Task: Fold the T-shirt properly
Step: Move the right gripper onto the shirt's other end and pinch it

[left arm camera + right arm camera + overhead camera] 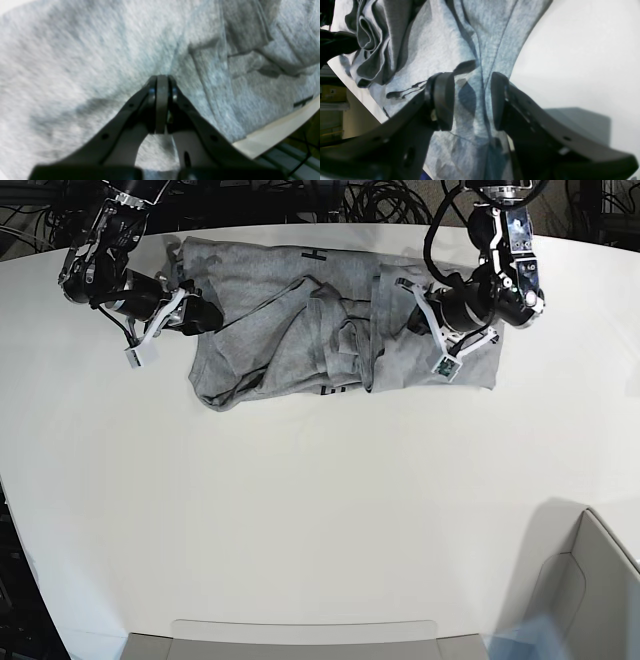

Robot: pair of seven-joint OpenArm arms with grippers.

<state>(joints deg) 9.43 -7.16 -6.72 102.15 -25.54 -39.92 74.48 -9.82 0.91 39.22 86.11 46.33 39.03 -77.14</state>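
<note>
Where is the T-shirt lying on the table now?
In the base view the T-shirt lies crumpled at the table's far edge, stretching between the right gripper on the view's left and the left gripper.

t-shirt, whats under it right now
Under the T-shirt only the white table shows, bare around its edges. The crumpled cloth covers the rest beneath it, so anything lying there cannot be seen. Some black lettering peeks out at folds.

T-shirt [300, 330]: heather grey, black print showing at far hem and near fold. Counter [320, 520]: plain white. Both claws black — left claw [162, 80], right claw [472, 100]; grey fabric between right claw pads.
</note>
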